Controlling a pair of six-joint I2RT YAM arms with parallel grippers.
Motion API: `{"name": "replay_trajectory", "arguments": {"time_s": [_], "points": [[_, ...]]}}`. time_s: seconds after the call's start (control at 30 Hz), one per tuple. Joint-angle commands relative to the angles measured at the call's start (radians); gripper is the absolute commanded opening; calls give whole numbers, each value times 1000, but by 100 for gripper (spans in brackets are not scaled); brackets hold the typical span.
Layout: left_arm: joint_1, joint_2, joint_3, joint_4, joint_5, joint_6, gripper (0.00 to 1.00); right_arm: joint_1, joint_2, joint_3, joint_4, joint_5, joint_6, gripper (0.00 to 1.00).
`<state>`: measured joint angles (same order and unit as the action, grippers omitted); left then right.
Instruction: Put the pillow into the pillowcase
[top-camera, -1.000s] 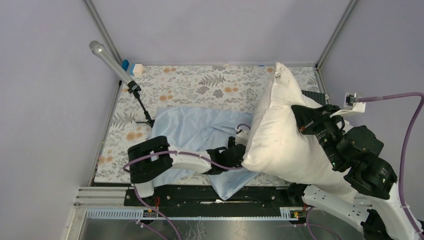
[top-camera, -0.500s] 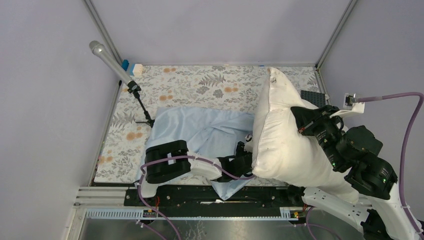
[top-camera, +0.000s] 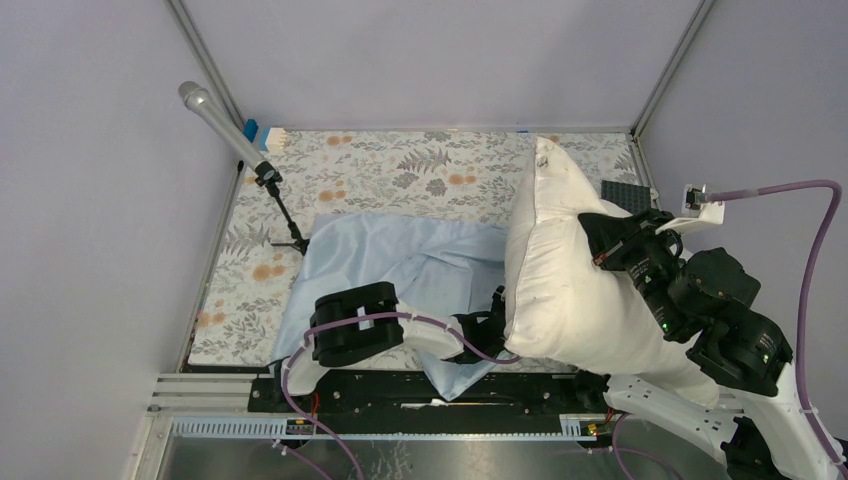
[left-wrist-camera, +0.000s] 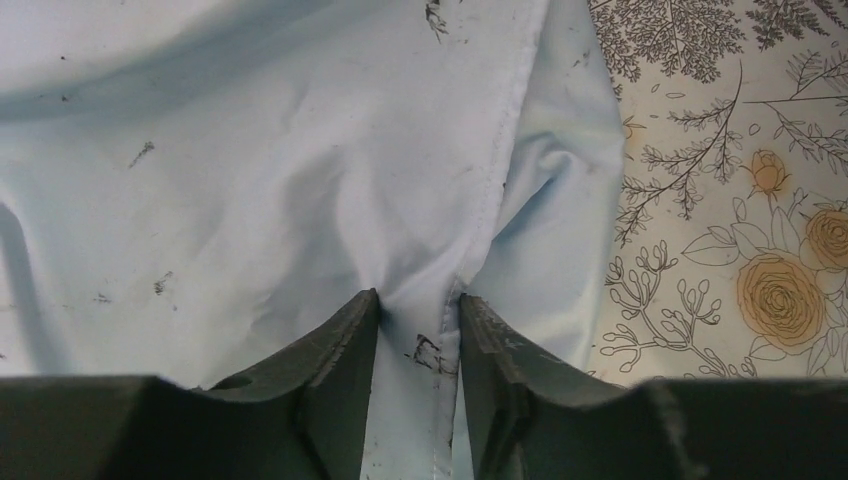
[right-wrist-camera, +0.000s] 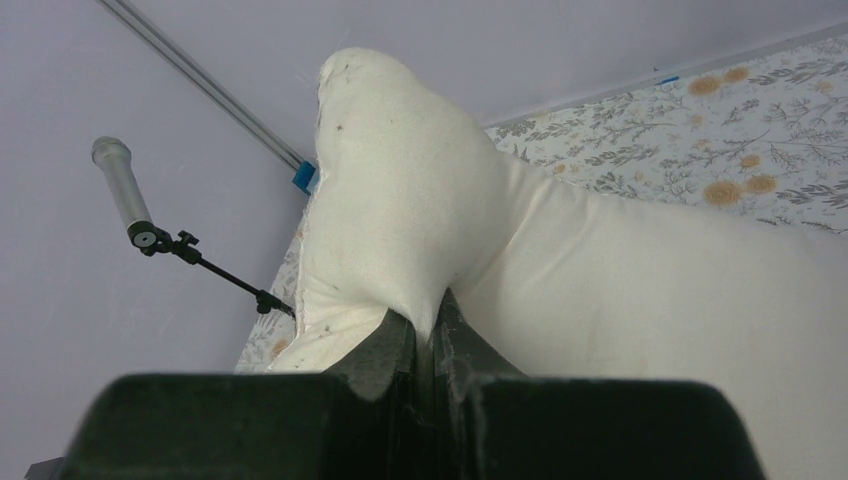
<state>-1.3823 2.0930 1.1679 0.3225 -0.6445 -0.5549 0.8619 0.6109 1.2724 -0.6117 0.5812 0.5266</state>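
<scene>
Opening the mouth: left fingers (left-wrist-camera: 335, 345) narrow astride the pillowcase (left-wrist-camera: 250, 180) hem at 6 o'clock, clamp uncertain; right fingers (right-wrist-camera: 392, 345) pinch the raised pillow (right-wrist-camera: 620, 290); next, clamp and lift that hem

Over one second: left gripper (left-wrist-camera: 417, 298) shifted right along pillowcase (top-camera: 400, 255) near edge, jaws narrowed astride hem; pillow (top-camera: 560, 270) top tipped slightly left.

Cream pillow (top-camera: 560, 290) upright beside rumpled blue pillowcase (top-camera: 400, 255) on floral cloth (top-camera: 400, 165).
</scene>
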Motion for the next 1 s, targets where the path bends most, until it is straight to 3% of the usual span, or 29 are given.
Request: {"name": "replay_trajectory", "arguments": {"time_s": [0.0, 0.3, 0.63, 0.8, 0.87, 0.97], "points": [[8, -6, -6, 2, 5, 24, 34, 0, 18, 36, 87, -35, 51, 0], [42, -89, -87, 33, 82, -43, 0, 0, 27, 27, 91, -33, 50, 0], [112, -236, -248, 141, 154, -100, 0, 0, 20, 34, 78, -15, 40, 0], [165, -315, -309, 193, 277, -122, 0, 0, 40, 50, 39, -32, 24, 0], [186, -340, -331, 220, 336, -105, 13, 0, 33, 45, 37, -42, 14, 0], [202, -358, -350, 235, 381, -94, 20, 0, 25, 44, 23, -42, 10, 0]]}}
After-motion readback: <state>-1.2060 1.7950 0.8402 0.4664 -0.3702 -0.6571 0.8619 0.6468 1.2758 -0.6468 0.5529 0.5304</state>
